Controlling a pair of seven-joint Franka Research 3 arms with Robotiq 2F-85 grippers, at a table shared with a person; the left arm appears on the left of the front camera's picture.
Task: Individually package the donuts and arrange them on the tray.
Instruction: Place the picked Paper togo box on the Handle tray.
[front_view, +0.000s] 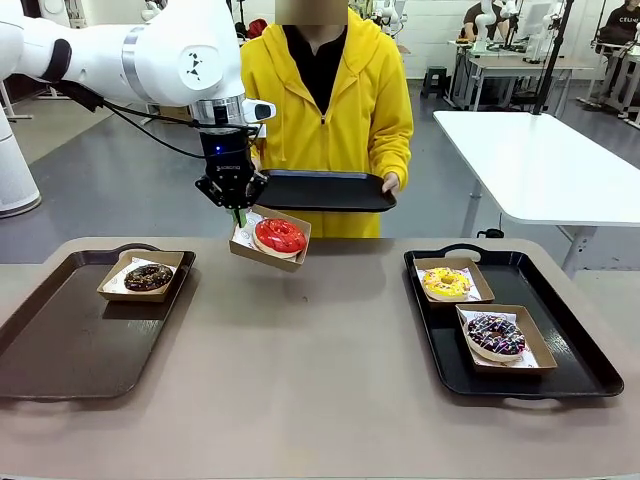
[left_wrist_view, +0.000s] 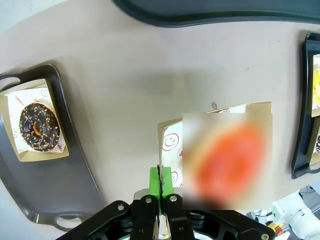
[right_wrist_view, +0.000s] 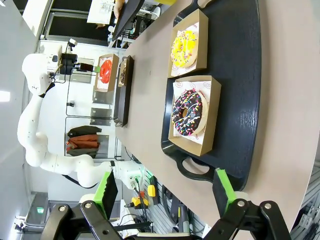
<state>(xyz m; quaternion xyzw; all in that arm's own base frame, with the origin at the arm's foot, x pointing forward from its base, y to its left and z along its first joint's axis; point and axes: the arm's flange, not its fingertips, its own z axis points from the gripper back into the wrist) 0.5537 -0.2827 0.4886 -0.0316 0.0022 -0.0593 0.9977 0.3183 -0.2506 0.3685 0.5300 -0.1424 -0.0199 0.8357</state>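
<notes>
The left gripper (front_view: 238, 212) has its fingers pressed together on the rim of a cardboard box (front_view: 243, 246) holding the red donut (front_view: 279, 236), and the box hangs tilted above the table (front_view: 320, 330), well clear of it. Just behind it a person in a yellow hoodie holds out a dark tray (front_view: 330, 190). The right gripper (right_wrist_view: 165, 192) hovers with its fingers wide apart and nothing between them, near the right tray (front_view: 585, 365), where the yellow donut (front_view: 446, 282) and the sprinkled donut (front_view: 496, 334) sit in their boxes. The dark chocolate donut (front_view: 149, 277) sits boxed on the left tray (front_view: 60, 350).

The main risk, as I judge it, is the thin pinch on one edge (cardboard bends easily): the box could sag further and let the donut slide out, or slip from the pads altogether. A careless move toward the held-out tray might also knock its rim.

The table is smooth, pale tan, with rounded corners. Around it is an open workshop with a grey floor, white tables and other workstations farther back
</notes>
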